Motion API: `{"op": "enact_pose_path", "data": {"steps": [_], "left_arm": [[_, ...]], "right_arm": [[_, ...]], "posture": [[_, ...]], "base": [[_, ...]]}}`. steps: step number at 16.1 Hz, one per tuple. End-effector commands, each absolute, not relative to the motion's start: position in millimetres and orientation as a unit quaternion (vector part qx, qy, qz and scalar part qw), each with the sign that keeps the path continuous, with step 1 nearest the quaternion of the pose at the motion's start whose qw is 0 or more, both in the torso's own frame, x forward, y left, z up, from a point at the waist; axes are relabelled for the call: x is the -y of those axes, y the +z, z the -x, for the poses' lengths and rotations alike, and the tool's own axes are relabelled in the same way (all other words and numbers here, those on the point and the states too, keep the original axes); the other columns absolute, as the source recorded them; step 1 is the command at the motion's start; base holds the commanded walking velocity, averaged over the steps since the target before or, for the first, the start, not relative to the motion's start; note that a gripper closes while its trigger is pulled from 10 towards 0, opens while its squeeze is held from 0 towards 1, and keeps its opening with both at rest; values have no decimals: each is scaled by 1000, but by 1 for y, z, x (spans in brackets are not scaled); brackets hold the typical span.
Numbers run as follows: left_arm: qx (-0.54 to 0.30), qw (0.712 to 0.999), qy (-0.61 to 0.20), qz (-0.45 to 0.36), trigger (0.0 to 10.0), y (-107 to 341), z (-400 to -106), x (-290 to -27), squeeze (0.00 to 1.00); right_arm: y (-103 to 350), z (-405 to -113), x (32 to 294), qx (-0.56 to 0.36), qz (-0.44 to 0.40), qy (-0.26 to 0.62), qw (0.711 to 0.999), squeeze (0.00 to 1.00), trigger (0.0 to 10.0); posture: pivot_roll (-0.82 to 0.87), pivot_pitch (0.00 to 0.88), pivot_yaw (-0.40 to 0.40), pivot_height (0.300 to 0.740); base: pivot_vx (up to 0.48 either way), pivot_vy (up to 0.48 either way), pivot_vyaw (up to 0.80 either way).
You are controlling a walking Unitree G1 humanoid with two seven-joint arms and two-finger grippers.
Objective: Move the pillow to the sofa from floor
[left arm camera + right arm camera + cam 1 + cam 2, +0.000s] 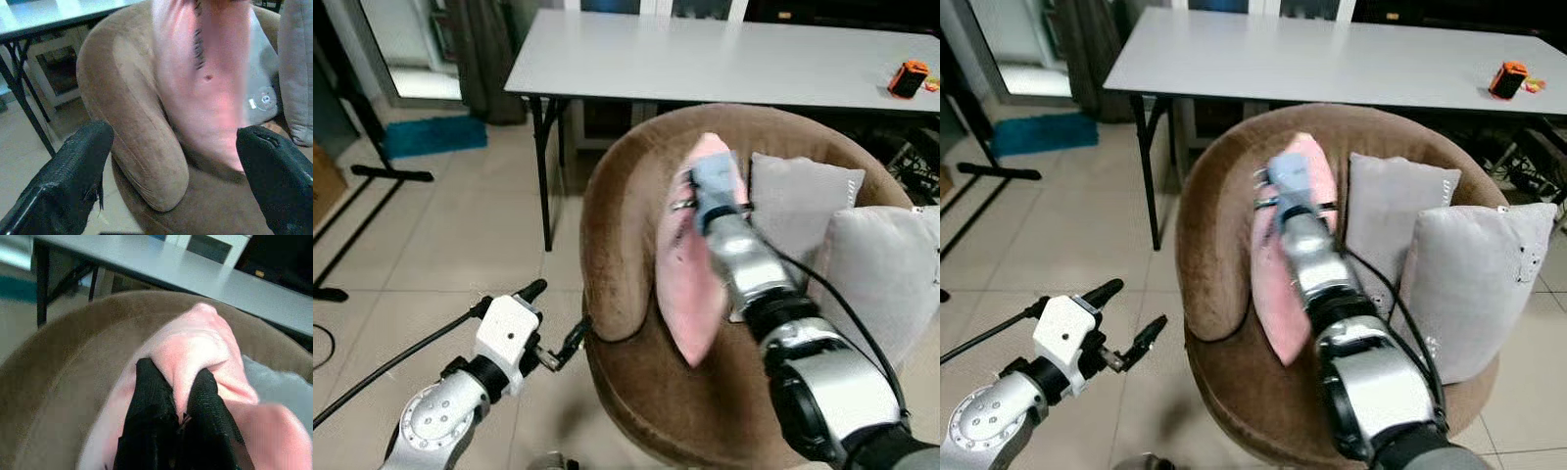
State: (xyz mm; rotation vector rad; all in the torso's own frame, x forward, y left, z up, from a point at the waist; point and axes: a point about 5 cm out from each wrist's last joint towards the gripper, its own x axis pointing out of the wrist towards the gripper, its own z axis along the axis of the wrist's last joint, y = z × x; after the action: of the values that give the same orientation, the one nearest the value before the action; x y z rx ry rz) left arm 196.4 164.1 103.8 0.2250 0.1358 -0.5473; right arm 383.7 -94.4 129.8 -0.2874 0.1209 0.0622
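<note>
The right arm covers part of the pink pillow (690, 284) and one grey cushion (798, 211). The small orange object (908, 77) on the table (705, 59) is too small to identify.

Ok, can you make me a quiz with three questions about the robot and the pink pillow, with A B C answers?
1. Where is the pink pillow?
A. Flat on the floor
B. Standing up inside the brown round sofa
C. On the white table

2. How many grey cushions are on the sofa?
A. Two
B. Four
C. None

3. What is the right gripper doing?
A. Hanging open over the floor
B. Holding the orange thing
C. Pinching the top of the pink pillow

Answers:
1 B: the pillow leans upright against the sofa's back, beside a grey cushion.
2 A: one grey cushion sits next to the pillow and a second grey cushion sits at the sofa's right edge.
3 C: the right wrist view shows both black fingers closed on a fold of pink fabric. The left gripper is open, low beside the sofa.
</note>
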Motion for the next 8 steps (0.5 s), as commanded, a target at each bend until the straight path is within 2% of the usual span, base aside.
{"op": "enact_pose_path", "data": {"steps": [1,4,6,7,8], "left_arm": [[-71,952,-273,-118,10000,105,-192,-161,0],[-79,954,-266,-116,10000,104,-184,-160,0],[-82,954,-261,-119,10000,105,-178,-159,0],[-85,954,-260,-119,10000,105,-176,-160,0],[-89,954,-261,-118,10000,104,-175,-160,0]], "right_arm": [[132,-384,88,-38,183,30,982,0,10000],[98,-369,79,-96,178,49,978,0,10000],[65,-352,79,-171,126,61,975,0,10000],[62,-350,79,-178,116,58,976,0,10000],[63,-350,75,-175,103,68,977,420,10000]], "posture": [[86,89,-65,740],[106,114,-79,740],[126,134,-93,740],[124,137,-94,740],[122,138,-93,740]], "base": [[0,0,0],[0,0,0],[0,0,0],[0,0,0],[0,0,0]]}}
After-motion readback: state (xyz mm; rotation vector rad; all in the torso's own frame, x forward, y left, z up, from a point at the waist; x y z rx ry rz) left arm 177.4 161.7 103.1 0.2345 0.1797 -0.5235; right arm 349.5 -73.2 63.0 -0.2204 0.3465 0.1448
